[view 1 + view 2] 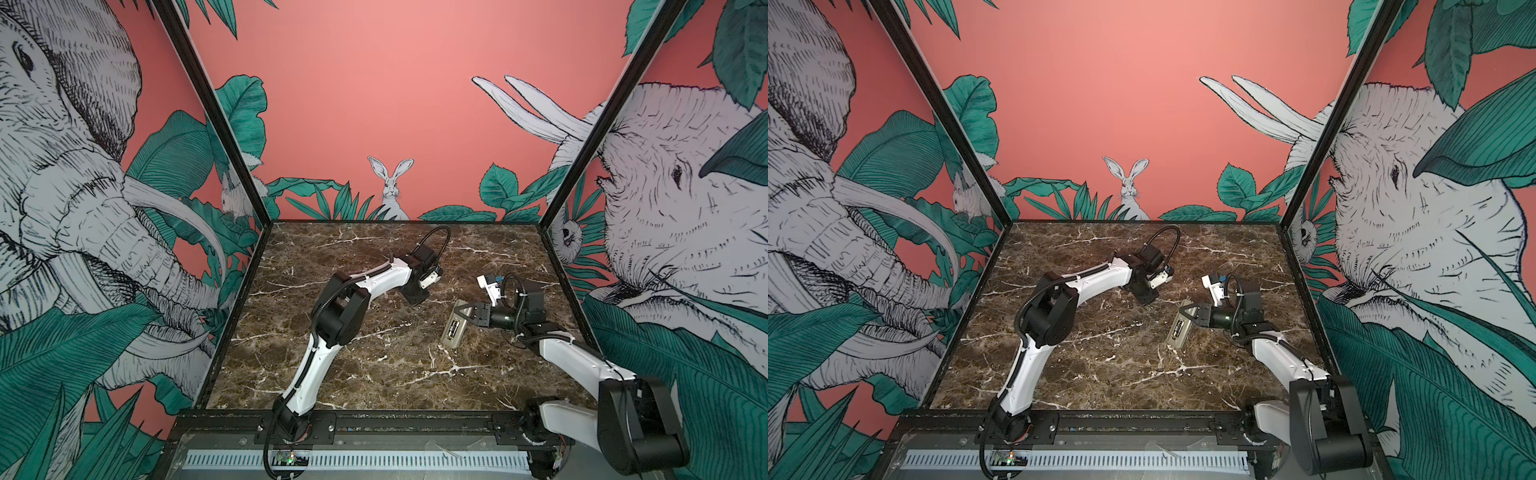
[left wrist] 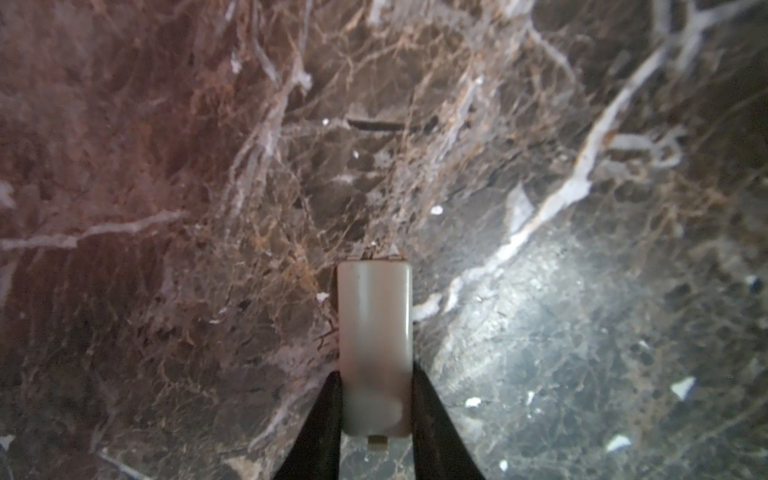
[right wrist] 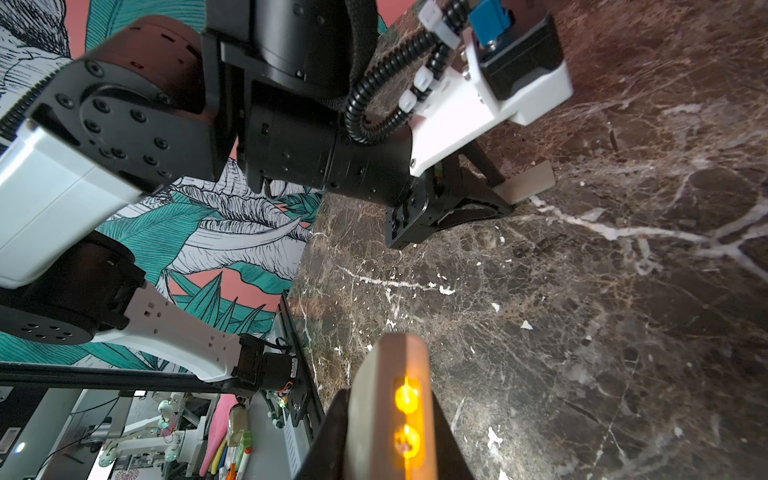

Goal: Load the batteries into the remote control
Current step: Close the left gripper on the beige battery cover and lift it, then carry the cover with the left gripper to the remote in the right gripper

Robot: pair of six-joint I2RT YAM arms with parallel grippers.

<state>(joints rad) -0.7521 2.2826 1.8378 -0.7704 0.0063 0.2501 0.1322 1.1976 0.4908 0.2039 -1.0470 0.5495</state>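
Right wrist: slim beige remote (image 3: 374, 374), veined marble (image 3: 582, 332).

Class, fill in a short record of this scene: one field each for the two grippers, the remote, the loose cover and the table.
left gripper: closed on the sides of the cover
right gripper: shut on one end of the remote
remote: grey back showing, recess open, dark shapes inside too small to name
cover: small grey plate, held in the left gripper
table: brown marble with white veins
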